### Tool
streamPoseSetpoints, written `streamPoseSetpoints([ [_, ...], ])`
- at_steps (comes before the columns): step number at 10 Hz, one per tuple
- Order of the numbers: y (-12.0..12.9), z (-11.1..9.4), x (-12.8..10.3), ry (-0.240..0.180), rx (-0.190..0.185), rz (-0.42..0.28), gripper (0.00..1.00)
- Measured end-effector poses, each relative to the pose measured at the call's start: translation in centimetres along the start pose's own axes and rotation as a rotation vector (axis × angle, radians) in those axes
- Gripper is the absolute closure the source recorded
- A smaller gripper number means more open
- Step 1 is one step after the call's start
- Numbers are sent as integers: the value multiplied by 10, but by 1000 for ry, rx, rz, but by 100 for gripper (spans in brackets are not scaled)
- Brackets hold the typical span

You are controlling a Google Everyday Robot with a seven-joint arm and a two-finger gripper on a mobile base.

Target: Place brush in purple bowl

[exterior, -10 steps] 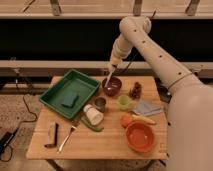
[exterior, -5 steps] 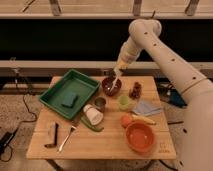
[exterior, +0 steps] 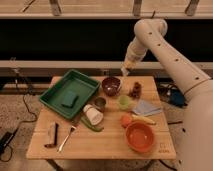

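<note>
The purple bowl [exterior: 111, 85] stands at the back middle of the wooden table [exterior: 100, 147]. A slim pale shape that looks like the brush [exterior: 107, 79] is in my gripper; I cannot make out its head. My gripper [exterior: 125, 70] hangs above the table's back edge, up and to the right of the bowl, apart from it, with the slim shape in it.
A green tray [exterior: 54, 94] with a green sponge [exterior: 70, 100] is at the left. A metal cup [exterior: 99, 103], a tipped white cup [exterior: 93, 115], a green cup [exterior: 124, 102], a blue cloth [exterior: 146, 107], an orange bowl [exterior: 139, 136], a fork [exterior: 66, 138] and a blocky tool [exterior: 51, 134] lie around.
My gripper was over the purple bowl a second ago. It has since moved right, away from the bowl. The pale shape stays in my gripper.
</note>
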Motion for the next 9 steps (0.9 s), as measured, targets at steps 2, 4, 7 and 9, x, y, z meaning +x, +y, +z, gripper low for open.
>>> streamPoseSetpoints([
  [2, -25, 11, -7, 14, 19, 4, 100],
  [4, -36, 19, -24, 11, 34, -5, 100],
  [7, -38, 34, -53, -21, 37, -23, 100],
  [9, -24, 39, -59, -53, 21, -34, 100],
])
